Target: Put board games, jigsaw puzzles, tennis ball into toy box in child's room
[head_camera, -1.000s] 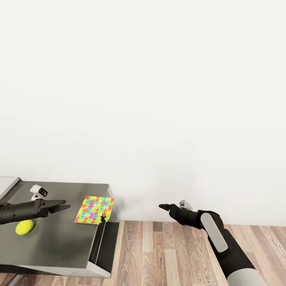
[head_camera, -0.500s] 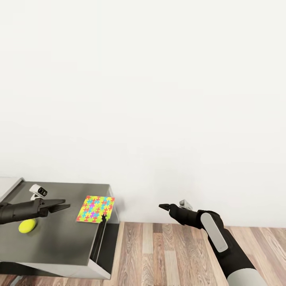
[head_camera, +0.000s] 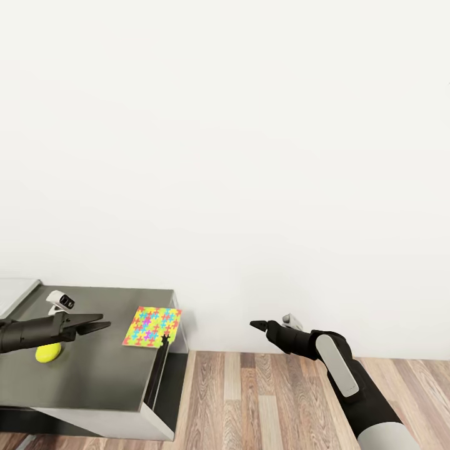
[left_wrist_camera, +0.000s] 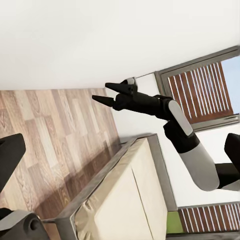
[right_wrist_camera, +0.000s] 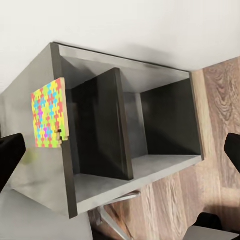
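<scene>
Puzzle sheet (head_camera: 152,326) lies flat at tabletop (head_camera: 94,375) corner, just ahead of left end effector (head_camera: 94,324), long axis running away from robot. Ball (head_camera: 48,353) sits below that arm. Left is nearer. Left fingers apart; right end effector's apart too.

The left arm (head_camera: 31,332) partly hides the tennis ball (head_camera: 47,354).

I see open air above the table (head_camera: 106,381), whose dark top is bare between the tennis ball (head_camera: 47,353) near its left edge and the jigsaw puzzle (head_camera: 152,326) at its back right corner. My left gripper (head_camera: 100,324) hangs over that bare stretch. Right of the table, only wood floor (head_camera: 262,400) and white wall (head_camera: 250,156) surround my right gripper (head_camera: 255,324)
</scene>
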Robot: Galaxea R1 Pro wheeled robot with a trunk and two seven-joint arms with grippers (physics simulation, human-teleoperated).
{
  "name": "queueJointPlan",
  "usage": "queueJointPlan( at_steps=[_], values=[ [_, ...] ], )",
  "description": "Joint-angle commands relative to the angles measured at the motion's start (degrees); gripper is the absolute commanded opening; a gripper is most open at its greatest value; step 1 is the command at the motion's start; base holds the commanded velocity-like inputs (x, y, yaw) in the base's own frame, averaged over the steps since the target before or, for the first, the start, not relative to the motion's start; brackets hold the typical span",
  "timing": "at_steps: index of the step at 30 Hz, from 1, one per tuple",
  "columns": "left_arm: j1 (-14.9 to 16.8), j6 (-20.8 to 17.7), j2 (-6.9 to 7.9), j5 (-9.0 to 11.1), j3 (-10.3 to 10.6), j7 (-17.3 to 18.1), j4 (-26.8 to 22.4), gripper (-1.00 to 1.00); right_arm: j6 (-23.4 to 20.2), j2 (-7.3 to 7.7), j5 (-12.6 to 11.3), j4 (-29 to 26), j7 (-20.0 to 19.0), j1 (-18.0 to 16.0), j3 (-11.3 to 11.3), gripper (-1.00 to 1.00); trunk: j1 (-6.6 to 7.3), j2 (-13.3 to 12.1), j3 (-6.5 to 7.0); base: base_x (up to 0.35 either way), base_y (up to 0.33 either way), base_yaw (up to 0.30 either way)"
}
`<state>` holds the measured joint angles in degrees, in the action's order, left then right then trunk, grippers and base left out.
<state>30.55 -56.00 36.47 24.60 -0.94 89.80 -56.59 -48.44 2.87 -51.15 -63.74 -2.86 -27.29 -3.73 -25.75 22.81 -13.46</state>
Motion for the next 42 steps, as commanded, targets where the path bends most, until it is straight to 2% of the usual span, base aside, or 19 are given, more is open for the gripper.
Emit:
queueJointPlan(
  at_steps=[1,42],
  values=[
    [0.04,-0.61,0.02,0.01,0.04,0.2,-0.01,1.0,-0.16,0.05,0.35,-0.03,-0.3,-0.04,-0.05,1.0,-0.04,0.11,-0.01,-0.003,0.0,0.0],
    [0.04,-0.75,0.09,0.01,-0.03,0.2,-0.2,1.0,-0.08,-0.25,0.44,0.19,-0.3,-0.04,-0.05,1.0,-0.04,0.11,3.87,0.0,0.0,0.0]
  ],
)
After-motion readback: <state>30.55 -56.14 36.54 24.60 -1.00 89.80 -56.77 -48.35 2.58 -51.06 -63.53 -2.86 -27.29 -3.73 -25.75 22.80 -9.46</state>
